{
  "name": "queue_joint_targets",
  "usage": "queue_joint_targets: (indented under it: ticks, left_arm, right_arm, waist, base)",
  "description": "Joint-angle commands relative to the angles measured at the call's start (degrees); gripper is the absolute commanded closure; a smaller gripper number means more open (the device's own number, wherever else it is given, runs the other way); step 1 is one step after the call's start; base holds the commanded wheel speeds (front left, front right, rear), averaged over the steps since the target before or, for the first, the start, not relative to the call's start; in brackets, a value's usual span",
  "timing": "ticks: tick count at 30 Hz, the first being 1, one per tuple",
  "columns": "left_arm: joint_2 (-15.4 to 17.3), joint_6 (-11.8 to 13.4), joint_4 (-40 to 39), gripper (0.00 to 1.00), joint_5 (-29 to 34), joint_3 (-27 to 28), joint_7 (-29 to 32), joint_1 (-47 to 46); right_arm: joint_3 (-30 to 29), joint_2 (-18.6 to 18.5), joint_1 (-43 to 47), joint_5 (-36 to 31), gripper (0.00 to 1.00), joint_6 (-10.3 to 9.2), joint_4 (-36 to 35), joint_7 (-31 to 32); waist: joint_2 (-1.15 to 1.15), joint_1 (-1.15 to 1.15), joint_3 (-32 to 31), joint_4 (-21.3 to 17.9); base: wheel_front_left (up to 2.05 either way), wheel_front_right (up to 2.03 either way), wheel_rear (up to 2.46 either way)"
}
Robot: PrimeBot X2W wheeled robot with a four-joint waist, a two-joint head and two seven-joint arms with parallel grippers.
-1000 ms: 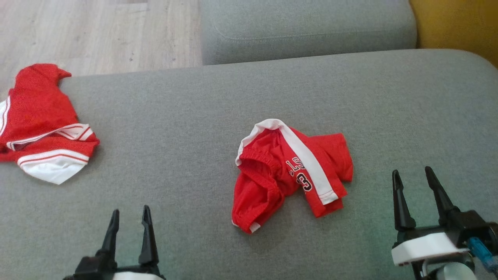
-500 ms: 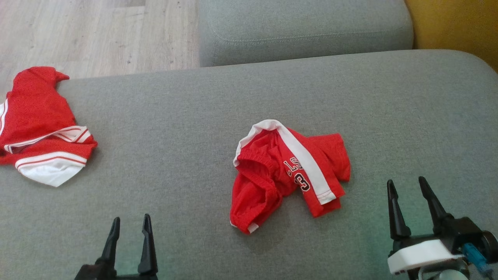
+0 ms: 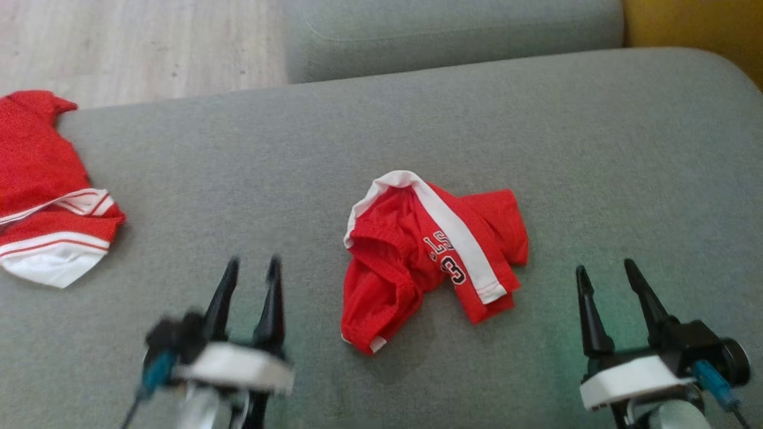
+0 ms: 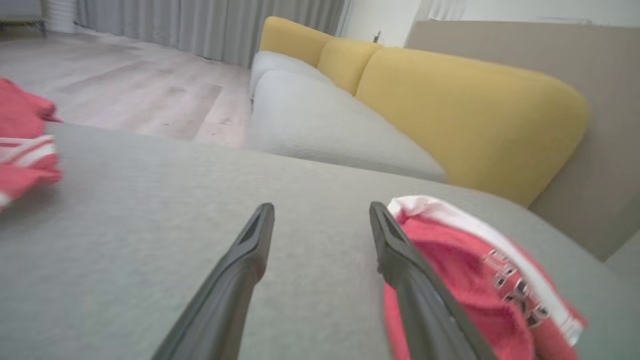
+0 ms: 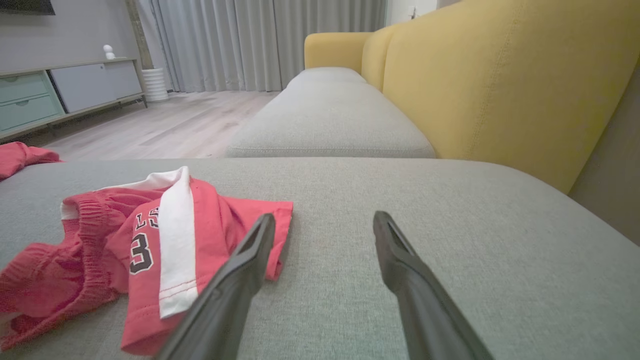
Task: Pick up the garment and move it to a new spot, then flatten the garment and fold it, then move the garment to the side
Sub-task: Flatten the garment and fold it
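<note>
**A:** Where are the shorts [image 3: 426,256] lying?

**B:** They are lying crumpled near the middle of the grey cushion [image 3: 417,131], between the two grippers. Another red piece [image 3: 42,196] is sitting well apart, at the cushion's left edge.

**A:** What are the grippers doing?

**B:** The left gripper [image 3: 253,260] is hovering near the shorts' left side with its fingers spread, carrying nothing. It is showing blurred from the head. The right gripper [image 3: 605,266] is hanging near their right side, also spread and empty.

**A:** How are you expecting the cloth to behave?

**B:** I am judging it light, thin and floppy. It is probably going to sag from whichever point gets pinched, and nothing about it is looking fragile.

**A:** Where are you thinking of taking hold?

**B:** I am leaning toward the gathered waistband [image 3: 381,244], or else the hem under the white stripe [image 3: 453,232]. A thicker edge is likely giving the fingers more to bite. A pinch on a flat single layer is risking a slip, or catching the cushion beneath.
</note>
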Motion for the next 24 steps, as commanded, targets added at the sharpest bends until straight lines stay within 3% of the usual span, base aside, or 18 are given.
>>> queue_joint_targets:
  ticks: [1, 5, 15, 18, 23, 24]
  left_arm:
    - [-0.1, -0.3, -1.4, 0.0, -1.6, 0.8, 0.4, -3.9]
    - [-0.1, -0.6, 0.4, 0.0, -10.1, -3.9, 6.1, -11.0]
    - [-0.1, 2.7, 11.7, 0.0, -25.2, -9.1, 19.9, -21.7]
    - [-0.1, 1.2, 14.3, 0.0, -32.4, -10.4, 23.9, -22.4]
    - [-0.1, 0.1, 15.6, 0.0, -36.4, -13.6, 27.3, -23.0]
    - [-0.1, 0.0, 15.6, 0.51, -36.6, -14.2, 27.3, -23.2]
  right_arm:
    - [1.7, -0.3, -3.0, 0.2, 0.0, -0.04, -1.7, -0.4]
    - [2.9, -0.3, -4.2, 0.5, 0.0, -0.04, -1.9, -0.4]
    - [5.5, -0.3, -6.9, 1.0, 0.0, -0.04, -2.1, -0.4]
    - [6.1, -0.3, -7.5, 1.9, 0.0, -0.04, -2.8, -0.4]
    - [6.6, -0.3, -8.0, 2.2, 0.0, -0.04, -3.0, -0.4]
    - [6.7, -0.3, -8.1, 2.2, 0.0, -0.04, -3.0, -0.4]
  waist:
    - [0.0, -0.01, 0.8, -0.8]
    - [0.0, -0.01, 2.5, -2.6]
    - [0.0, -0.01, 5.7, -6.6]
    - [0.0, -0.01, 5.9, -7.3]
    - [0.0, -0.01, 5.7, -7.7]
    - [0.0, -0.01, 5.5, -7.8]
  base:
    - [0.0, 0.0, 0.0]
    - [0.0, 0.0, 0.0]
    - [0.0, 0.0, 0.0]
    - [0.0, 0.0, 0.0]
    - [0.0, 0.0, 0.0]
    - [0.0, 0.0, 0.0]
